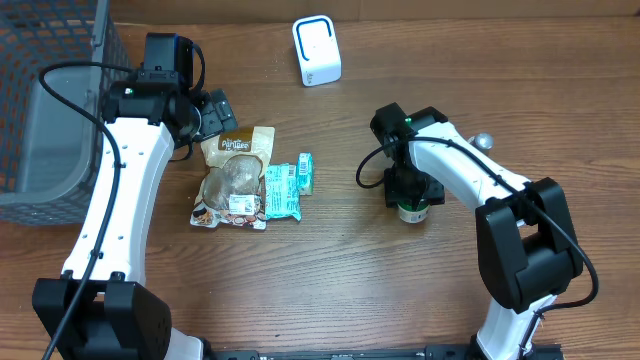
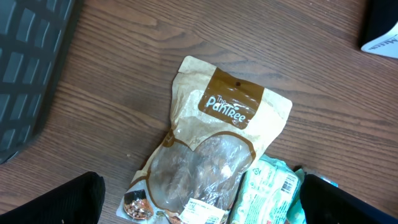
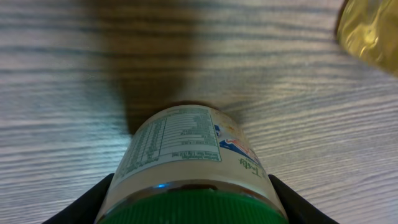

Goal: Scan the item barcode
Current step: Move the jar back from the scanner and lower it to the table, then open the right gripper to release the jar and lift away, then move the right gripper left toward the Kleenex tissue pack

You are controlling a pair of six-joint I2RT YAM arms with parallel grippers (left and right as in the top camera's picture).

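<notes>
A jar [image 1: 412,210] with a green lid and a pale printed label [image 3: 180,143] stands upright on the wooden table, right of centre. My right gripper [image 1: 405,188] comes down on it from above, its black fingers [image 3: 84,205] shut on the jar's sides just under the lid [image 3: 189,208]. A white box-shaped scanner [image 1: 317,50] stands at the back centre, well apart from the jar. My left gripper [image 1: 215,112] hovers open over a brown-and-clear snack pouch [image 2: 211,143], with its fingertips [image 2: 62,202] wide on either side and holding nothing.
A teal packet [image 1: 283,190] lies against the pouch [image 1: 232,175], with a smaller teal one [image 1: 304,172] beside it. A grey mesh basket [image 1: 50,120] fills the far left. A small shiny can stands behind the right arm.
</notes>
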